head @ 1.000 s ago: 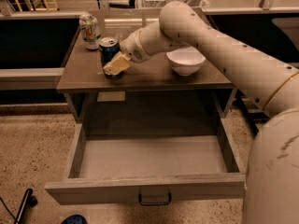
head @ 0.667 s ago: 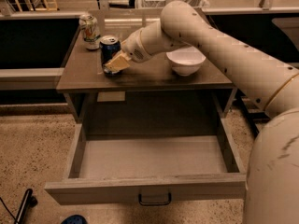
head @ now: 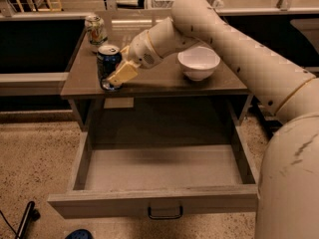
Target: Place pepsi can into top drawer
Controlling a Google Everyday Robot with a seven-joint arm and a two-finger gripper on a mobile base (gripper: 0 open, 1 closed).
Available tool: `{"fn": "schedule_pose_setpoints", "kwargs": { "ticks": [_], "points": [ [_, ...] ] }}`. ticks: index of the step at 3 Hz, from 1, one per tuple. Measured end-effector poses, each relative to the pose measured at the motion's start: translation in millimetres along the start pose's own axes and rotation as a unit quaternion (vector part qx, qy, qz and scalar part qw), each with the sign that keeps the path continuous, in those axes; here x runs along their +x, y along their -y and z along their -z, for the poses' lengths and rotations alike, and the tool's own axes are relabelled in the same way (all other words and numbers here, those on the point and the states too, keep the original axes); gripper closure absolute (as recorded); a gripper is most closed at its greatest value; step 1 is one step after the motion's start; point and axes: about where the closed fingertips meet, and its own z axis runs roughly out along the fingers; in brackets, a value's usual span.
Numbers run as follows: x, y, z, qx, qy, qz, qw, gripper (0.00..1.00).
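The pepsi can, dark blue with a silver top, stands upright at the front left of the table top, close to its edge. My gripper is around the can's lower half, with one pale finger across its right front and the other hidden behind it. It looks shut on the can. I cannot tell whether the can's base touches the table. The top drawer is pulled fully open below the table, its pale grey inside bare and its dark handle on the front panel.
A pale green-white can stands at the table's back left corner. A white bowl sits on the right of the table top. My arm reaches in from the right. A dark stand is on the floor at lower left.
The gripper and the pepsi can have moved together toward the front left edge of the table. The drawer, bowl and green-white can have not moved.
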Motion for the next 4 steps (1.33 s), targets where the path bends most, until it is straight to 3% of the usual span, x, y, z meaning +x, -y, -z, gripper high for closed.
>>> {"fn": "schedule_pose_setpoints", "kwargs": {
  "ticks": [1, 2, 3, 4],
  "points": [
    [16, -53, 4, -0.074, -0.101, 0.008, 0.9922, 1.0],
    [24, -72, 8, -0.108, -0.12, 0.007, 0.9868, 1.0],
    [24, -71, 8, -0.108, -0.119, 0.007, 0.987, 1.0],
    [32, -75, 7, -0.087, -0.123, 0.021, 0.9884, 1.0]
  ]
}}
